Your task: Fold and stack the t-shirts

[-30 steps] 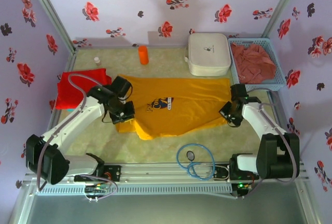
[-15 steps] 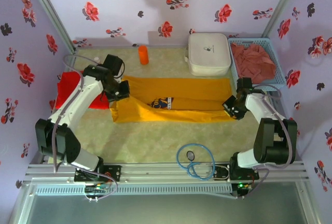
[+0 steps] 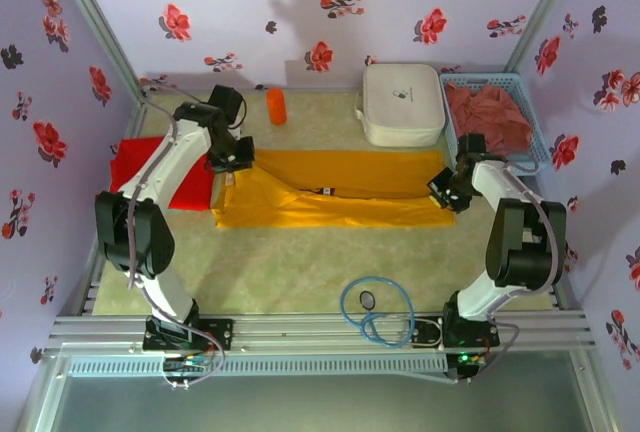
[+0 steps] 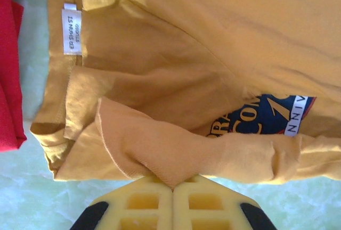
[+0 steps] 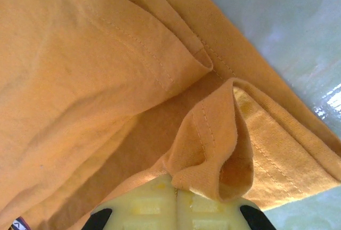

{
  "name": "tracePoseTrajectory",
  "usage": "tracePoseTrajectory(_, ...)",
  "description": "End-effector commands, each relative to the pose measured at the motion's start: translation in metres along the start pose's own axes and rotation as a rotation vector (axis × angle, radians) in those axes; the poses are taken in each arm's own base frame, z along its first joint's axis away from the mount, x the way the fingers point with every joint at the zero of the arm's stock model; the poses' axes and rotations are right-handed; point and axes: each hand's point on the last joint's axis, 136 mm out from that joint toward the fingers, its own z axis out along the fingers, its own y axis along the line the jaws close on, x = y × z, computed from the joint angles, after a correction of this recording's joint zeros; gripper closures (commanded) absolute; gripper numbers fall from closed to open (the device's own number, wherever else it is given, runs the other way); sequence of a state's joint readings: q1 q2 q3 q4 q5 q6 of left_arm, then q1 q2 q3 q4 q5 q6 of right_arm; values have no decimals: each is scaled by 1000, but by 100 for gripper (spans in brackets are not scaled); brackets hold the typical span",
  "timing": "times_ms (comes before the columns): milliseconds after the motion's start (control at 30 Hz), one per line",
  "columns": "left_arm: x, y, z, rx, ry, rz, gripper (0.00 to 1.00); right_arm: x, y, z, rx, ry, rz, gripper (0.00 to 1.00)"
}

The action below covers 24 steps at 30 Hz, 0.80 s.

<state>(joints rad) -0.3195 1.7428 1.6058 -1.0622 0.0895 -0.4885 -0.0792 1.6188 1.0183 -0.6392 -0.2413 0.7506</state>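
A golden-yellow t-shirt point(image 3: 330, 187) lies across the middle of the table, folded lengthwise into a long band. My left gripper point(image 3: 228, 160) is shut on its left end, a pinch of yellow cloth point(image 4: 160, 158) bunched between the fingers. At the other end my right gripper point(image 3: 447, 190) is shut on a hemmed edge point(image 5: 213, 150). In the left wrist view the shirt's blue print point(image 4: 266, 115) and white label point(image 4: 71, 27) show. A bright red t-shirt point(image 3: 160, 174) lies at the left edge. A dusty reddish-pink t-shirt point(image 3: 487, 120) sits crumpled in the blue basket point(image 3: 536, 157).
A white rounded hard case point(image 3: 403, 104) stands at the back, left of the basket. An orange cylinder point(image 3: 276, 105) and a small pale bottle point(image 3: 187, 117) are at the back left. A blue stethoscope lies near the front rail.
Both grippers have carried the shirt's near edge away from me, over onto its far half. The spread shirt has become a narrow folded band, hiding most of the print.
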Motion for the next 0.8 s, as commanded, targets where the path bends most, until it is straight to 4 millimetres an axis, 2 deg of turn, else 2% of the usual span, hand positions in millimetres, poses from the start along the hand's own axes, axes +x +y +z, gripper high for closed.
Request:
tracePoseTrajectory(0,-16,4,-4,-17,-31,22,100,-11,7,0,-14,-14,-14,98)
tracePoseTrajectory(300,-24,0,9,-22,-10,27,100,-21,17,2,-43,-28,-17,85)
tracePoseTrajectory(367,-26,0,12,-23,-6,24,100,-20,23,0,-73,-21,-15,70)
tracePoseTrajectory(467,-30,-2,16,-20,-11,19,100,-23,26,-6,-86,-50,-17,55)
tracePoseTrajectory(633,-35,-3,23,-20,-12,15,100,-21,29,-20,-106,-75,-36,41)
tracePoseTrajectory(767,-39,-5,25,-20,-14,20,100,-17,32,-29,-136,-79,-57,37)
